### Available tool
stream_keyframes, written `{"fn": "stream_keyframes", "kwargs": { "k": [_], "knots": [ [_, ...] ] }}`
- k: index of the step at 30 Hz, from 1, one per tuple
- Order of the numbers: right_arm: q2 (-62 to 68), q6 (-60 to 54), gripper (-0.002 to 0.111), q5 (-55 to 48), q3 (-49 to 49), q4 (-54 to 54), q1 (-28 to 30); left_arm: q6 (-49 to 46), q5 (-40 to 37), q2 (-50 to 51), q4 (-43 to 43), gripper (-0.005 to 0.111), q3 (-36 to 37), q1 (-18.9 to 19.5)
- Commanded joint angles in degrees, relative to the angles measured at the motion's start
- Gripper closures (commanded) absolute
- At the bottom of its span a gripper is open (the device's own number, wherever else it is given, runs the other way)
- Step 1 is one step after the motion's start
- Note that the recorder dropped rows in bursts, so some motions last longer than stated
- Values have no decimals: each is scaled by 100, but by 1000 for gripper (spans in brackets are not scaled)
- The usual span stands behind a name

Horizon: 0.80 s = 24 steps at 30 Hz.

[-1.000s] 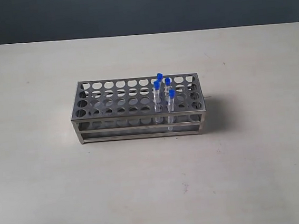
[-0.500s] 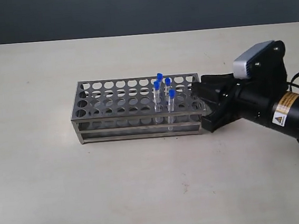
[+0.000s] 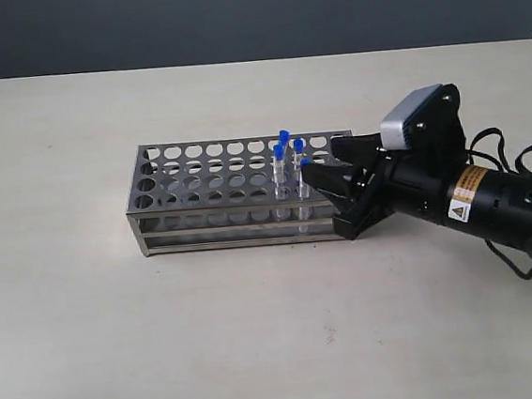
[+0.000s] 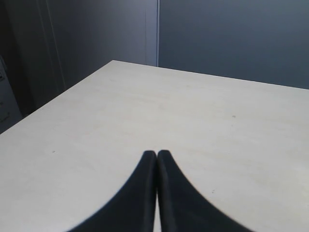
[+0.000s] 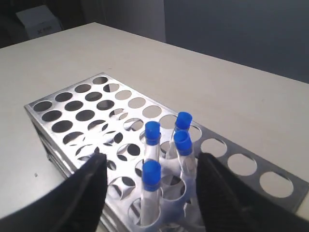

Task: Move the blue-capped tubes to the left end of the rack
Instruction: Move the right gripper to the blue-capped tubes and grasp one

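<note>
As things lie, the job has barely begun. All four thin clear tubes with bright blue caps (image 3: 305, 165) stand in the half of the rectangular grey metal test-tube rack (image 3: 198, 180) that lies toward the right edge of the pale bench (image 3: 262, 351). Every hole at the end toward the left edge is empty, so all four transfers are left to do.

Closest to the front edge, the black right tool (image 3: 337, 185) reaches in from the right edge, low over the rack's right-hand end. Its jaws are spread wide. In the right wrist view they stand on either side of the cluster, with nothing pinched. I cannot tell whether a finger touches a tube. A first pick looks like the step in hand.

The rack sits mid-bench, its long axis parallel to the front edge. The tubes stand upright in it, caps up and long axes near vertical, one or two leaning slightly. One tube is nearest the front edge, two are just behind it, and the fourth is farthest back.

The black left tool (image 4: 157, 159) shows only in its own wrist view. It is pressed together on nothing, above bare bench, and faces a far corner.
</note>
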<state>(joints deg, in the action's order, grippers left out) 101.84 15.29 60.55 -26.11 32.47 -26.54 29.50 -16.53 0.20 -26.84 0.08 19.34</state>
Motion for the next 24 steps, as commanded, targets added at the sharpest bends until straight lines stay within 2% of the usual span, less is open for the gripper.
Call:
{"fn": "stream_keyframes", "kwargs": {
  "k": [1,12,14,20,24],
  "knots": [
    [264,-8,55,67,-286,161,9,10,-14,-20,13,106,-8,7],
    [862,131,59,-239,-632,157,-226,10,-14,-20,13,106,-8,7],
    [890,131,66,-239,-632,137,-270,10,-14,-20,13,106,-8,7],
    [890,131,109,-176,-632,163,-286,10,-14,-20,13,106,-8,7],
    [859,131,108,-177,-632,188,-286,10,-14,-20,1,106,-8,7]
  ]
}}
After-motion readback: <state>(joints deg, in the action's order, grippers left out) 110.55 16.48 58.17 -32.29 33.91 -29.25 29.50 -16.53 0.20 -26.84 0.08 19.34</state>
